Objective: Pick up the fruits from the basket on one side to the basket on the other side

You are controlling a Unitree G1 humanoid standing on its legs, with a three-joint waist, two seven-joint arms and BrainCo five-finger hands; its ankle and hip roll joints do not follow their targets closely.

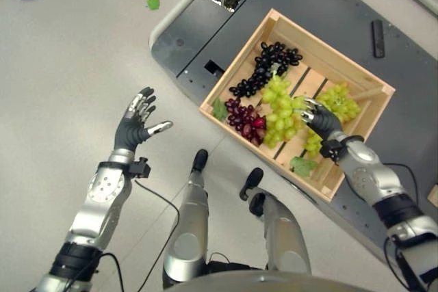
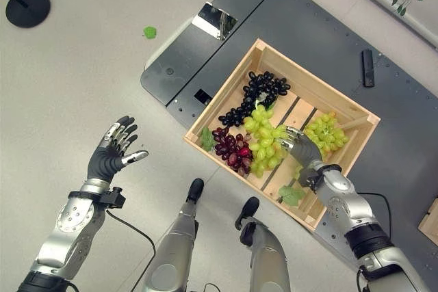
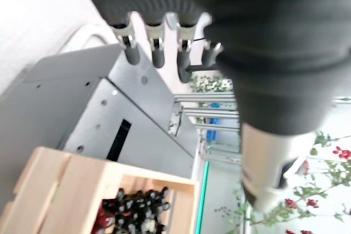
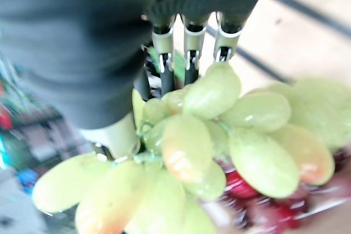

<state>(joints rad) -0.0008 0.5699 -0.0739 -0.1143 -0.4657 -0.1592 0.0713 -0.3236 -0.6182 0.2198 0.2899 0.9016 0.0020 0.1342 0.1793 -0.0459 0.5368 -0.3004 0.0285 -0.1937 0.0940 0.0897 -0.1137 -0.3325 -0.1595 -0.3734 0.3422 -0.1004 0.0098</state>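
While in crate, green grapes touch right hand.

Colours in the crate
Pale wood crate is holding black grapes, dark red grapes, green grapes showing at the right hand; grey platform.

Silver-grey arms, dark ribbed wrist covers
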